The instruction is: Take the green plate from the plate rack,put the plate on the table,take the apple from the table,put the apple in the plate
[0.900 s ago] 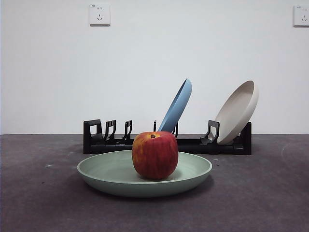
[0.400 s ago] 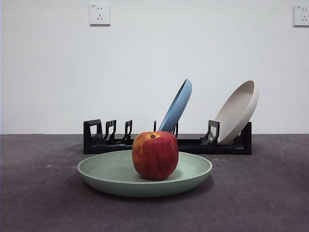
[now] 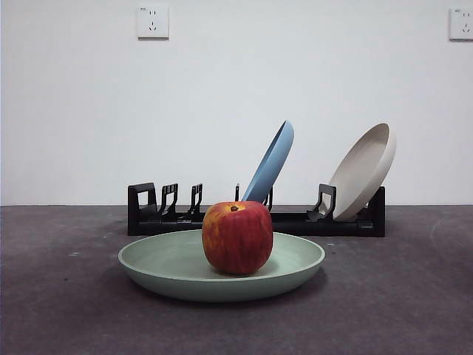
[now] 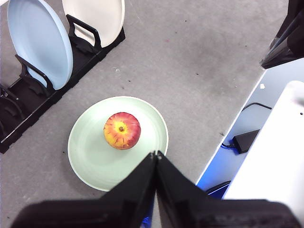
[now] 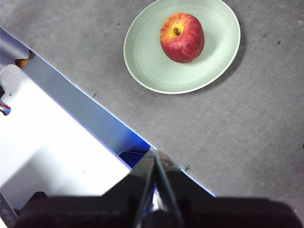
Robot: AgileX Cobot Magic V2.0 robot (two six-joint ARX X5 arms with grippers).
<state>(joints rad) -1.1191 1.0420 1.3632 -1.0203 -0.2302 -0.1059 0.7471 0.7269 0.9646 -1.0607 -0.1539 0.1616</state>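
Observation:
The red apple [image 3: 237, 237] stands upright in the middle of the green plate [image 3: 170, 270], which lies flat on the dark grey table [image 3: 66, 310] in front of the black plate rack [image 3: 159, 211]. Both wrist views look down on the apple [image 4: 122, 130] [image 5: 182, 37] in the green plate [image 4: 92, 156] [image 5: 152, 61] from well above. My left gripper [image 4: 156, 154] is shut, high over the plate's near rim, holding nothing. My right gripper [image 5: 154, 151] is shut too, held above the table's edge away from the plate. Neither gripper shows in the front view.
A blue plate [image 3: 271, 161] and a beige plate [image 3: 363, 170] lean in the rack's slots; the left slots stand vacant. The table's edge [image 5: 95, 95], a white surface [image 4: 270, 166] and a cable with a power brick [image 4: 243, 140] lie beyond it.

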